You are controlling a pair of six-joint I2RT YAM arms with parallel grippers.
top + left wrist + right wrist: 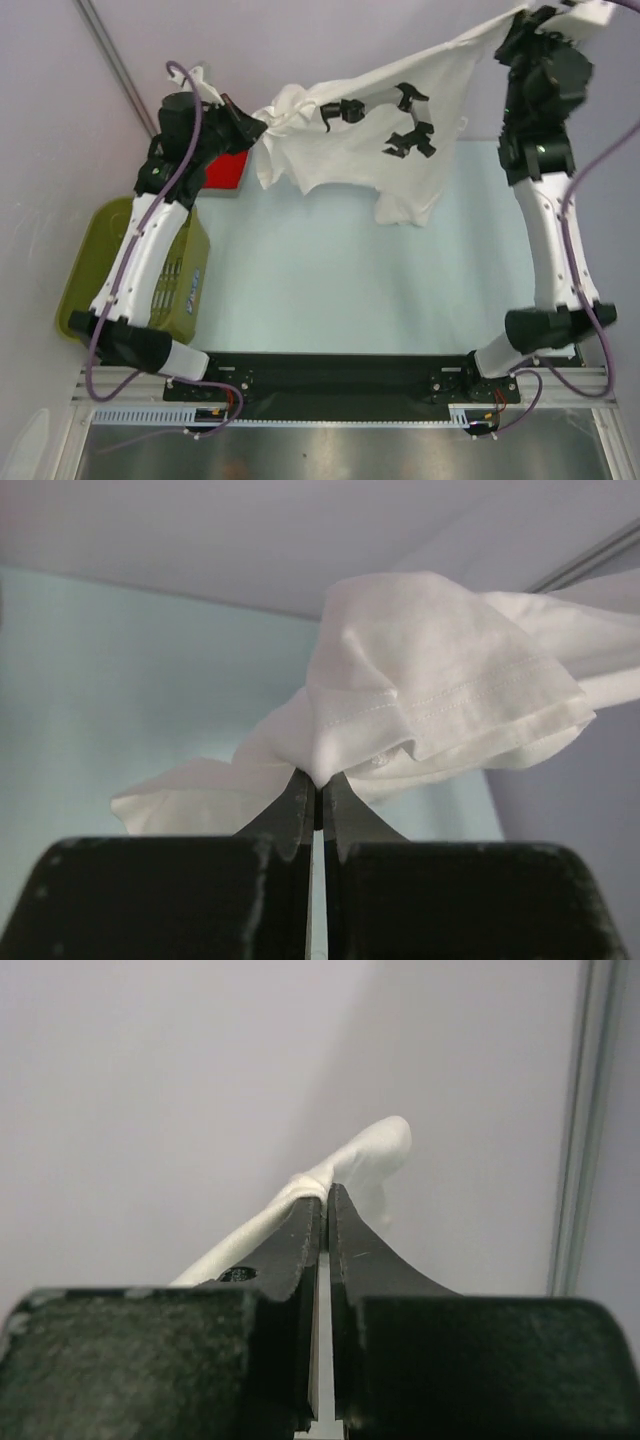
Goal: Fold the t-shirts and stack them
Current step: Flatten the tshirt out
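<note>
The white t-shirt (350,145) with black printed shapes hangs in the air, stretched between both grippers above the far part of the table. My left gripper (258,128) is shut on a bunched part of it at the left; in the left wrist view the cloth (430,700) bulges out from the closed fingertips (318,778). My right gripper (520,25) is shut on its other end, high at the far right; the right wrist view shows a thin fold of white cloth (365,1155) pinched there. The red t-shirt (228,168) lies folded behind my left arm, partly hidden.
An olive-green plastic basket (90,270) stands at the left edge under my left arm. The pale blue table top (350,290) spreads below the hanging shirt. A diagonal metal bar (110,55) runs along the far left wall.
</note>
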